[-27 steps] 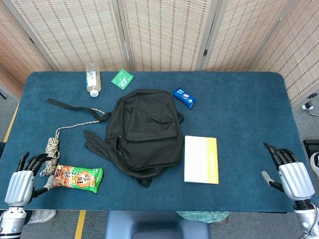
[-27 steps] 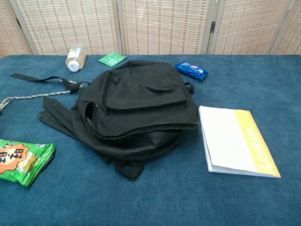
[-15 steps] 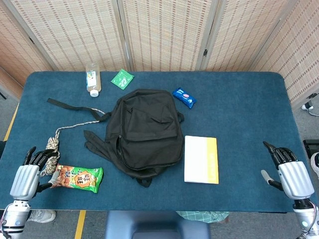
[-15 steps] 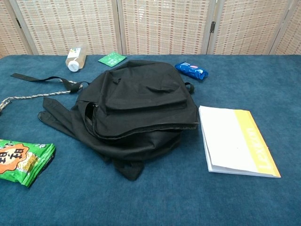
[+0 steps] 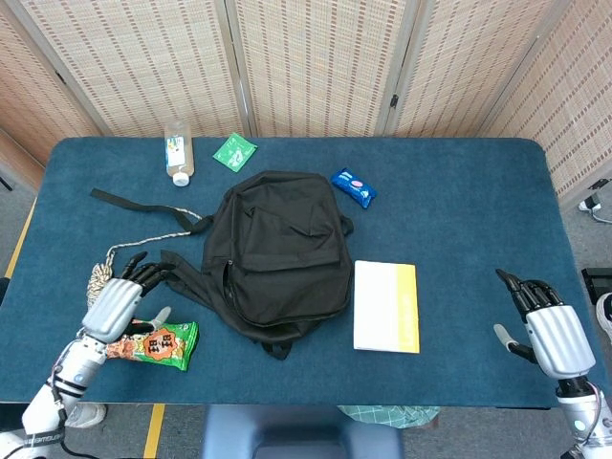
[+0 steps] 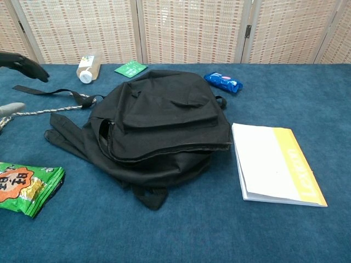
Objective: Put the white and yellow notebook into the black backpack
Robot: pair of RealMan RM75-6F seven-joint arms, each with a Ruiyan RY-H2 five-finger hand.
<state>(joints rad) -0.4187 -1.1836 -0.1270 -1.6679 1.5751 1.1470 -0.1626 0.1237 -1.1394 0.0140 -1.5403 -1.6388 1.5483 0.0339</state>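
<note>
The white and yellow notebook (image 5: 386, 306) (image 6: 276, 163) lies flat on the blue table, just right of the black backpack (image 5: 277, 251) (image 6: 159, 125). The backpack lies flat at mid-table with its side zip partly open. My left hand (image 5: 124, 296) (image 6: 21, 64) hovers open above the snack bag, left of the backpack's straps, fingers spread toward the backpack. My right hand (image 5: 545, 320) is open near the table's front right corner, well right of the notebook, holding nothing.
A green snack bag (image 5: 153, 342) (image 6: 23, 186) lies front left. A braided rope (image 5: 143, 244) and black strap (image 5: 129, 202) trail left of the backpack. At the back stand a bottle (image 5: 178, 151), a green packet (image 5: 234, 151) and a blue packet (image 5: 353, 186).
My left hand has moved from the front left corner right and forward toward the backpack. My right hand has barely shifted. The notebook and backpack have not moved.
</note>
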